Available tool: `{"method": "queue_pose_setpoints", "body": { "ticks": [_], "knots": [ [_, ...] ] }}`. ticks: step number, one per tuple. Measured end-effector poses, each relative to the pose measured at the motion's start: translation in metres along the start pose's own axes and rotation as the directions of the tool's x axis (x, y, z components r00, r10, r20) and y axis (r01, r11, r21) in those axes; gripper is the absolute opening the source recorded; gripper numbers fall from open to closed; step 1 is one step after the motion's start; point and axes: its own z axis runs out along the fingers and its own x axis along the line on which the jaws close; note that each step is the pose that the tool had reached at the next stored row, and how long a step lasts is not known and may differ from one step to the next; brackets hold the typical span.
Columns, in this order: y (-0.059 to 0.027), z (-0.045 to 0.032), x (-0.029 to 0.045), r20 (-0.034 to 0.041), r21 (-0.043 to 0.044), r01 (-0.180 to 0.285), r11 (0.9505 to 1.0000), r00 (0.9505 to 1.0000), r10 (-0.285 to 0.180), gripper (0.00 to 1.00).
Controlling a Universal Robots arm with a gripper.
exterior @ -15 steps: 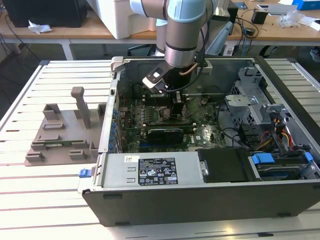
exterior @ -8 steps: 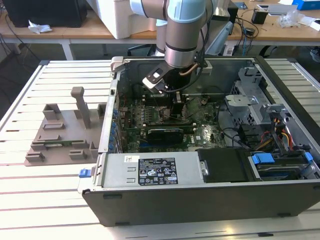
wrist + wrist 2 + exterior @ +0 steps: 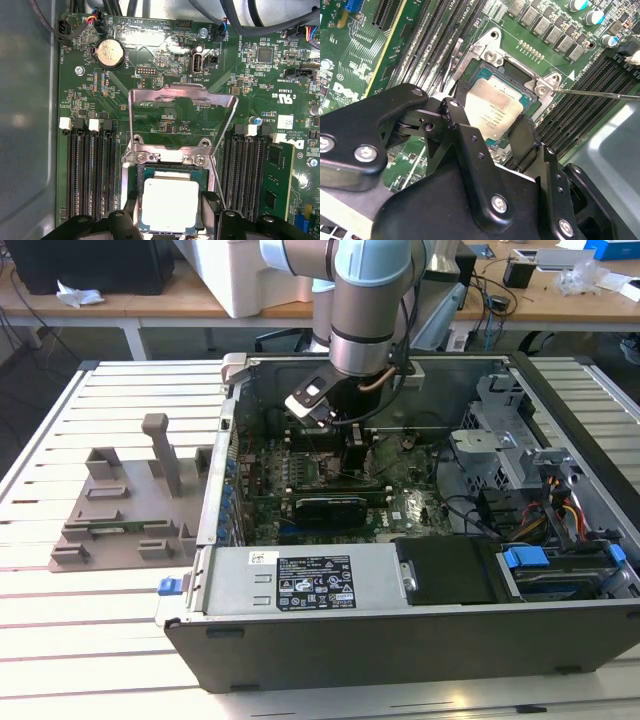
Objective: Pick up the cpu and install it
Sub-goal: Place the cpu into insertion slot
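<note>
Arm (image 3: 365, 310) reaches down into the open computer case (image 3: 400, 640). The gripper (image 3: 352, 445) sits low over the motherboard (image 3: 400, 508), right at the socket (image 3: 167, 158).

In both wrist views the gripper (image 3: 487, 120) (image 3: 170, 212) straddles the cpu (image 3: 492, 107) (image 3: 170, 200). The black fingers (image 3: 457, 125) stand part open on two opposite sides of the chip, not yet pinching it.

The cpu is inside the socket frame, silver top up, with its thin green rim showing around the lid. Can't tell whether it is fully seated or just above the contacts.

The load plate (image 3: 182, 92) stands raised at the socket's far end, hinged open. The thin lever rod (image 3: 600, 93) sticks out beside the socket, unlatched.

Memory slots (image 3: 92, 170) run along both sides of the socket. The coin battery (image 3: 110, 53) is beyond the raised plate, well apart from the socket.

In the exterior view a black expansion card (image 3: 325, 508) lies just beside the socket area. A grey fixture (image 3: 130, 500) with upright posts sits outside the case, far from the socket, toward the exterior view's left.
</note>
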Motion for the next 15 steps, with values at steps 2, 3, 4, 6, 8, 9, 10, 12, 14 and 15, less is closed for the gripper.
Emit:
{"method": "queue_pose_setpoints", "body": {
  "ticks": [2, 3, 4, 6, 8, 9, 10, 12, 14, 15],
  "knots": [
    [0.0, -0.0001, 0.0013, -0.0001, 0.0001, 0.0, 1.0, 1.0, 0.0, 0.61],
    [0.0001, -0.0002, 0.0022, 0.0001, 0.0001, 0.0, 1.0, 1.0, 0.0, 0.61],
    [0.0001, -0.0002, 0.0027, 0.0001, 0.0, 0.0, 1.0, 1.0, 0.0, 0.61],
    [0.0002, -0.0002, 0.0035, 0.0002, 0.0001, 0.0, 1.0, 1.0, 0.0, 0.61],
    [0.0001, -0.0002, 0.0036, 0.0001, 0.0, 0.0, 1.0, 1.0, 0.0, 0.61],
    [0.0001, -0.0002, 0.0036, 0.0001, 0.0, 0.0, 1.0, 1.0, 0.0, 0.61],
    [0.0001, -0.0004, 0.0037, 0.0001, 0.0001, 0.0, 1.0, 1.0, 0.0, 0.61],
    [-0.0001, -0.0057, 0.0034, 0.0001, 0.0001, 0.0, 1.0, 1.0, 0.0, 0.61],
    [-0.0004, -0.0116, 0.0032, 0.0001, 0.0, 0.0, 1.0, 1.0, 0.0, 0.61],
    [-0.0004, -0.0121, 0.0032, -0.0001, 0.0, 0.0, 1.0, 1.0, 0.0, 0.59]
  ]
}}
